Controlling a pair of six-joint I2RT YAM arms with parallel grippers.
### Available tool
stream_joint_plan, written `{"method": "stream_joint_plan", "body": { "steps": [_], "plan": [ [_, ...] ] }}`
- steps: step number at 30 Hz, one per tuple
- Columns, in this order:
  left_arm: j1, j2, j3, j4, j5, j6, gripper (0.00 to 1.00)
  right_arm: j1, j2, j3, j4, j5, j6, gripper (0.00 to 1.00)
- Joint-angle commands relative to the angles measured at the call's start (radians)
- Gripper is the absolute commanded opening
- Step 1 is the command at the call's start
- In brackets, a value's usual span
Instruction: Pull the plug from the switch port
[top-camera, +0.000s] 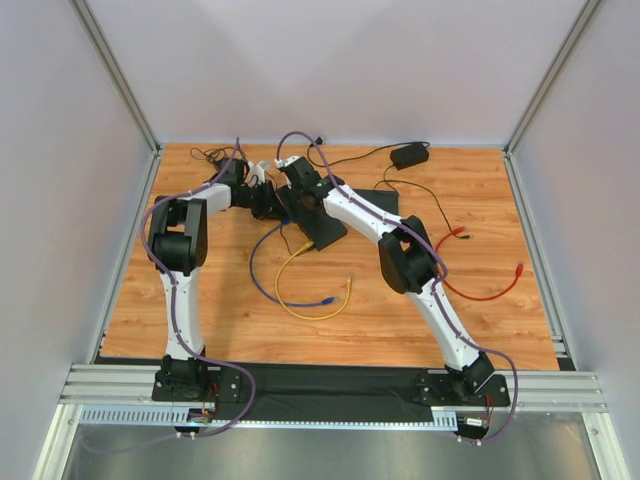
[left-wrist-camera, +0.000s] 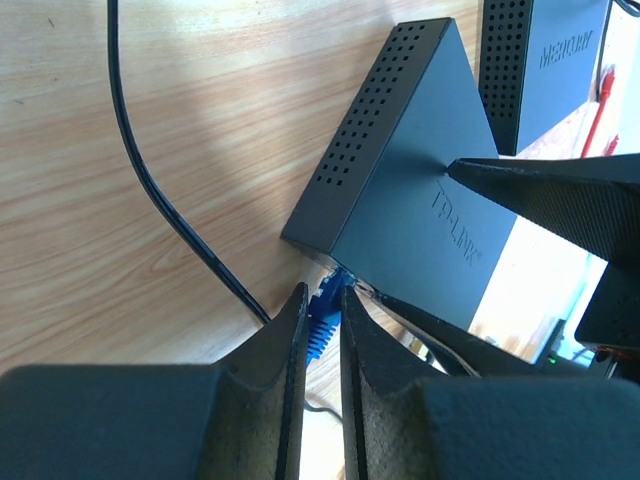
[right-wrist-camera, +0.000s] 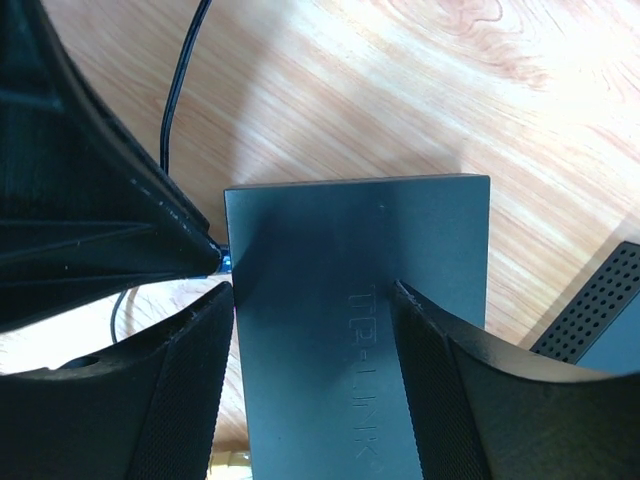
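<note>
Blue plug (left-wrist-camera: 322, 318) pinched in left fingers (left-wrist-camera: 283, 345), pointing into switch (left-wrist-camera: 400, 200).

There are two arms (top-camera: 180, 240), two black switches (left-wrist-camera: 400, 180), one blue cable (top-camera: 322, 301), one yellow cable (top-camera: 310, 317), one red cable (top-camera: 485, 298) and one power adapter (top-camera: 408, 155).

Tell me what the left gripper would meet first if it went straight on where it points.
The blue plug, sitting between the fingertips of the left gripper; just behind it, probably the black switch, port side.
</note>
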Motion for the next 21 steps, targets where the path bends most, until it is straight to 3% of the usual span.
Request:
{"method": "stream_joint_plan", "body": {
  "steps": [1,16,19,21],
  "plan": [
    [-0.015,-0.033,-0.077,-0.057,-0.085,0.012,0.00,-0.052,0.061,-0.016,-0.023,0.064,0.064,0.63],
    [-0.013,-0.111,-0.143,-0.025,-0.060,0.034,0.00,-0.066,0.066,-0.013,-0.028,-0.006,0.064,0.63],
    [-0.012,-0.108,-0.140,0.041,0.019,0.009,0.00,-0.071,0.066,-0.019,-0.028,-0.028,0.068,0.63],
    [-0.013,-0.095,-0.134,0.081,0.095,-0.032,0.06,-0.069,0.058,-0.027,-0.022,-0.050,0.068,0.63]
  ]
}}
